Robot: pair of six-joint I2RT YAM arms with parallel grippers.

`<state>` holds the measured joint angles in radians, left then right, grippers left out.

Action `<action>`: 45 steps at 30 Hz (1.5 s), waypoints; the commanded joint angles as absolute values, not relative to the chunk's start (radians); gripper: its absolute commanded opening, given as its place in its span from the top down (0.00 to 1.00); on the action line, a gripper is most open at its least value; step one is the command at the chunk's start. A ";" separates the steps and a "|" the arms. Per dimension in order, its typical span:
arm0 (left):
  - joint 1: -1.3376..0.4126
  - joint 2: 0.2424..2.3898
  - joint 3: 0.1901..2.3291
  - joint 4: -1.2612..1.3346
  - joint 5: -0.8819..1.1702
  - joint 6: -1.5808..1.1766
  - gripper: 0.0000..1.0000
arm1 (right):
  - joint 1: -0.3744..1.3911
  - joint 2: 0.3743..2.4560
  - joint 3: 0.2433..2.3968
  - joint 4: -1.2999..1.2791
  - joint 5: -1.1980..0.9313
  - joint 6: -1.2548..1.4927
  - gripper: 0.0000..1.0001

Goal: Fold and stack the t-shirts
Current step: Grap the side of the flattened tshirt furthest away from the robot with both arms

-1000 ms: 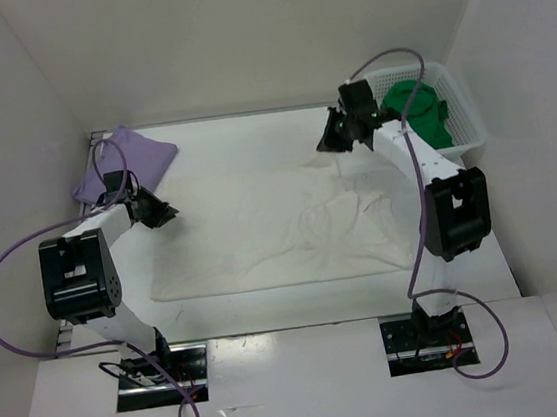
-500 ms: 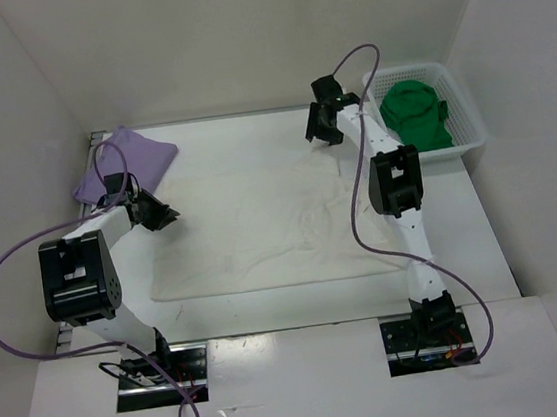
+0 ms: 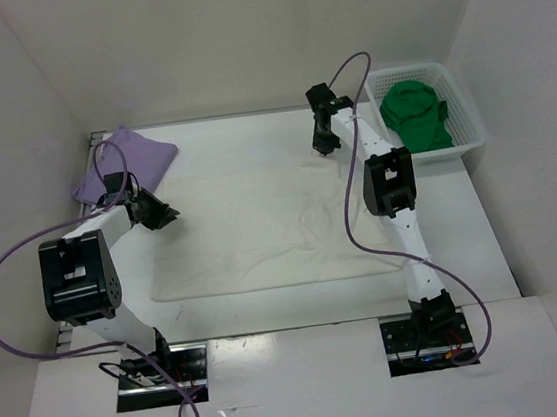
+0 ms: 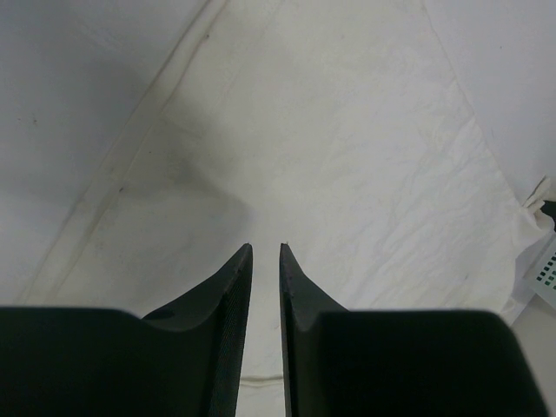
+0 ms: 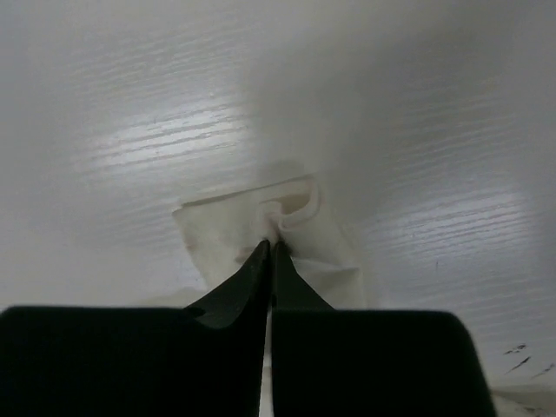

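Cream white cotton t-shirt (image 3: 261,231) lies spread flat on the white tabletop (image 3: 463,238), left of a white plastic mesh basket (image 3: 469,111). A bright green t-shirt (image 3: 414,113) is bundled inside the basket. A lavender purple t-shirt (image 3: 132,160), folded into a pad, sits well away from the basket at the opposite far corner.

The right end effector (image 3: 326,149) is just left of the basket. Its dark fingers (image 5: 243,282) are pressed together, pinching a small raised fold at the cream shirt's corner nearest the basket.

The left end effector (image 3: 167,215) is at the cream shirt's edge farthest from the basket. Its fingers (image 4: 230,295) show a narrow slit between them, low over the cloth. They do not grip any fabric.
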<state>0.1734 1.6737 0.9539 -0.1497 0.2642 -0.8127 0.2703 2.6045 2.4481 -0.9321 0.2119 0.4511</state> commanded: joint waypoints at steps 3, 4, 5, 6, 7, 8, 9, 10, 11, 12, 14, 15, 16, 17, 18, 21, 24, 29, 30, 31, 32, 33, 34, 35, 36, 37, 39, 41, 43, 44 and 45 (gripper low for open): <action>0.176 1.654 0.974 -0.123 0.276 -0.802 0.74 | 0.291 2.406 2.303 -0.919 0.175 0.456 1.00; 0.176 1.654 0.974 -0.123 0.276 -0.802 0.74 | 0.291 2.305 2.239 -0.858 0.175 0.446 1.00; 0.176 1.645 0.965 -0.123 0.276 -0.802 0.74 | 0.291 2.246 2.173 -0.824 0.161 0.446 1.00; 0.176 1.644 0.965 -0.123 0.276 -0.802 0.74 | 0.291 2.190 2.045 -0.795 0.161 0.459 1.00; 0.176 1.634 0.956 -0.123 0.276 -0.802 0.74 | 0.302 2.136 1.986 -0.754 0.150 0.459 1.00; 0.176 1.634 0.956 -0.123 0.276 -0.811 0.74 | 0.302 2.038 1.933 -0.743 0.150 0.469 1.00; 0.176 1.620 0.947 -0.123 0.276 -0.811 0.74 | 0.302 1.995 1.827 -0.733 0.141 0.480 1.00; 0.176 1.620 0.946 -0.123 0.276 -0.811 0.74 | 0.314 1.953 1.769 -0.733 0.132 0.480 1.00; 0.176 1.611 0.936 -0.123 0.276 -0.811 0.74 | 0.314 1.871 1.708 -0.698 0.121 0.491 1.00; 0.176 1.611 0.925 -0.123 0.276 -0.811 0.74 | 0.325 1.835 1.586 -0.683 0.091 0.509 1.00; 0.176 1.600 0.925 -0.123 0.276 -0.811 0.74 | 0.336 1.739 1.463 -0.634 0.057 0.538 1.00; 0.176 1.591 0.916 -0.123 0.276 -0.811 0.74 | 0.350 1.709 1.337 -0.612 0.028 0.573 1.00; 0.176 1.591 0.916 -0.123 0.276 -0.811 0.74 | 0.359 1.683 1.281 -0.577 0.017 0.593 0.98; 0.176 1.579 0.907 -0.123 0.276 -0.811 0.74 | 0.370 1.642 1.181 -0.560 0.005 0.612 0.94; 0.176 1.578 0.907 -0.123 0.276 -0.811 0.74 | 0.370 1.623 1.139 -0.545 -0.032 0.639 0.88; 0.176 1.560 0.897 -0.132 0.276 -0.802 0.74 | 0.370 1.573 1.068 -0.534 -0.078 0.649 0.61; 0.176 1.539 0.887 -0.141 0.267 -0.793 0.74 | 0.370 1.525 1.112 -0.604 -0.058 0.621 0.54; 0.176 1.517 0.877 -0.141 0.258 -0.793 0.73 | 0.255 1.489 1.261 -0.637 -0.025 0.557 0.74; 0.176 1.508 0.890 -0.141 0.258 -0.793 0.73 | 0.246 1.511 1.273 -0.637 -0.015 0.548 0.79; 0.176 1.508 0.890 -0.141 0.258 -0.793 0.73 | 0.245 1.520 1.273 -0.637 0.006 0.528 0.85; 0.176 1.508 0.900 -0.141 0.246 -0.793 0.73 | 0.236 1.529 1.273 -0.618 0.006 0.519 0.88; 0.176 1.508 0.900 -0.150 0.245 -0.793 0.73 | 0.236 1.551 1.273 -0.618 0.006 0.518 0.88; 0.176 1.508 0.910 -0.150 0.245 -0.793 0.73 | 0.236 1.561 1.285 -0.618 -0.027 0.491 0.87; 0.176 1.508 0.910 -0.150 0.236 -0.793 0.73 | 0.236 1.562 1.299 -0.618 -0.053 0.482 0.76; 0.176 1.508 0.910 -0.150 0.236 -0.793 0.73 | 0.236 1.574 1.299 -0.629 -0.064 0.482 0.67; 0.176 1.508 0.910 -0.150 0.236 -0.793 0.73 | 0.251 1.574 1.313 -0.641 -0.052 0.473 0.58; 0.176 1.499 0.910 -0.150 0.236 -0.793 0.72 | 0.279 1.556 1.313 -0.669 -0.052 0.450 0.43; 0.176 1.499 0.910 -0.150 0.236 -0.793 0.72 | 0.288 1.517 1.313 -0.706 -0.052 0.417 0.39; 0.176 1.499 0.910 -0.141 0.236 -0.793 0.72 | 0.324 1.493 1.304 -0.748 -0.052 0.396 0.34; 0.176 1.499 0.910 -0.141 0.236 -0.793 0.72 | 0.333 1.493 1.293 -0.762 -0.029 0.387 0.34; 0.176 1.509 0.910 -0.141 0.236 -0.793 0.72 | 0.342 1.493 1.281 -0.762 -0.012 0.373 0.33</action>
<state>0.1734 1.5387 0.8818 -0.1562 0.2432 -0.8124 0.3122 1.5471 1.2678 -0.7013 -0.0418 0.4377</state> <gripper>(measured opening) 0.281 0.661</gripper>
